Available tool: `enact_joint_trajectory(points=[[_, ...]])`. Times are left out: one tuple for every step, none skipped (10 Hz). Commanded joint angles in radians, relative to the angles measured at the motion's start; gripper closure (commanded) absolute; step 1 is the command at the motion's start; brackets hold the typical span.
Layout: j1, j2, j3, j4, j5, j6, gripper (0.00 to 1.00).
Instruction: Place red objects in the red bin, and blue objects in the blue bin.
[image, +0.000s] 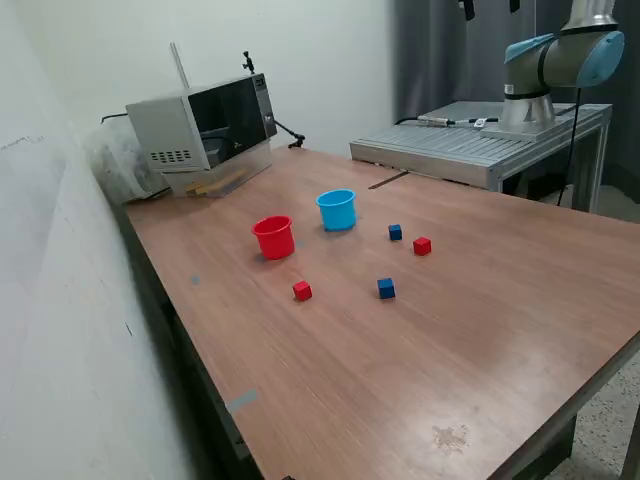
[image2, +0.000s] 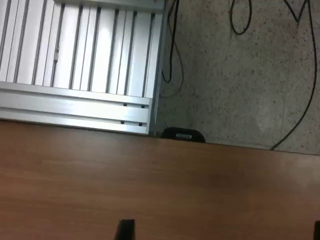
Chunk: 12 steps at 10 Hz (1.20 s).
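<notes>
1. Table (image: 480, 330): a brown wood-grain top, and everything I have to sort stands on it.

2. Red bin (image: 273, 237): upright, toward the exterior view's left of the cluster. I cannot see inside it.

3. Blue bin (image: 337, 209): upright, just beside the red bin, to its right and slightly farther back.

4. Far blue cube (image: 395, 232): on the table right of the blue bin, apart from it.

5. Far red cube (image: 422, 245): just beside item 4, on its right and a little nearer.

6. Near red cube (image: 302, 290): in front of the red bin, well clear of it.

7. Near blue cube (image: 386, 288): level with item 6, to its right.

8. Arm (image: 555, 60): I see only its base and a blue-capped joint at the far right, mounted on a ribbed metal platform (image: 470, 140).

9. Gripper: the exterior view shows only its fingertips, at the top edge. In the wrist view I get only two dark fingertips (image2: 124, 230) at the frame's edge over bare table, near the platform's edge; they stand wide apart, nothing between them.

10. Microwave (image: 205, 122): far left corner.
</notes>
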Motion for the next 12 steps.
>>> enact_joint_trajectory(points=[[0.004,0.009,-0.014,-0.008,0.002,0.003,0.00],[0.007,0.018,-0.038,-0.008,0.002,0.005,0.00],[0.006,0.023,-0.048,-0.019,0.002,0.005,0.00],[0.006,0.031,-0.054,-0.058,0.000,0.008,0.00],[0.006,0.035,-0.055,-0.084,0.000,0.011,0.00],[-0.005,0.040,-0.058,-0.138,0.003,0.052,0.00],[-0.007,0.052,-0.054,-0.249,0.002,0.131,0.00],[-0.007,0.081,-0.046,-0.345,0.002,0.157,0.00],[-0.008,0.127,-0.039,-0.415,0.003,0.161,0.00],[-0.008,0.182,-0.005,-0.489,0.005,0.181,0.00],[-0.008,0.253,0.038,-0.549,0.005,0.197,0.00],[-0.008,0.281,0.082,-0.629,0.015,0.198,0.00]])
